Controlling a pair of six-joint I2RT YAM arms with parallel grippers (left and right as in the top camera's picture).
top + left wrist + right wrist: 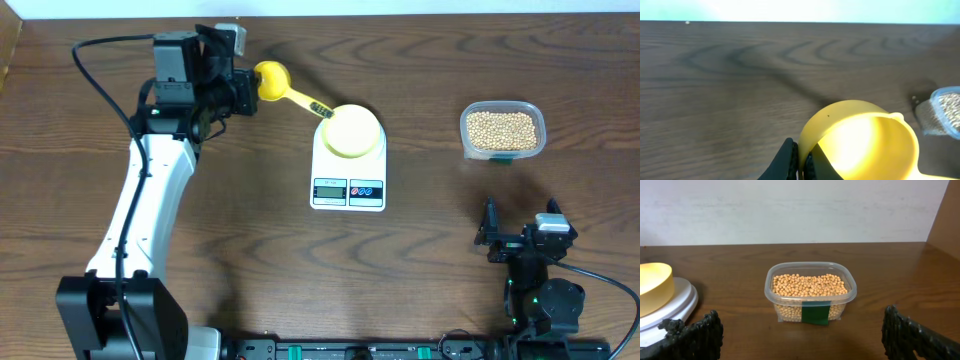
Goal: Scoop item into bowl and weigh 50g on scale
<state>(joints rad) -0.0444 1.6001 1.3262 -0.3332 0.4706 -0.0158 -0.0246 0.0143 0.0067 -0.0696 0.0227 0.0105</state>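
The beige beans (502, 128) fill a clear plastic tub (503, 152) at the right; they also show in the right wrist view (809, 285). The pale yellow bowl (351, 130) sits on the white scale (348, 190), and its edge shows in the right wrist view (655, 285). My left gripper (243, 92) is shut on the rim of a bright yellow scoop (272, 82), whose handle reaches toward the bowl. In the left wrist view the fingers (802, 162) pinch the scoop's wall (850, 135), and the scoop looks empty. My right gripper (520, 235) is open and empty, in front of the tub.
The scale's display and buttons (347, 190) face the front edge. A green label (815, 313) is on the tub's front wall. A wall stands behind the table's far edge (790, 242).
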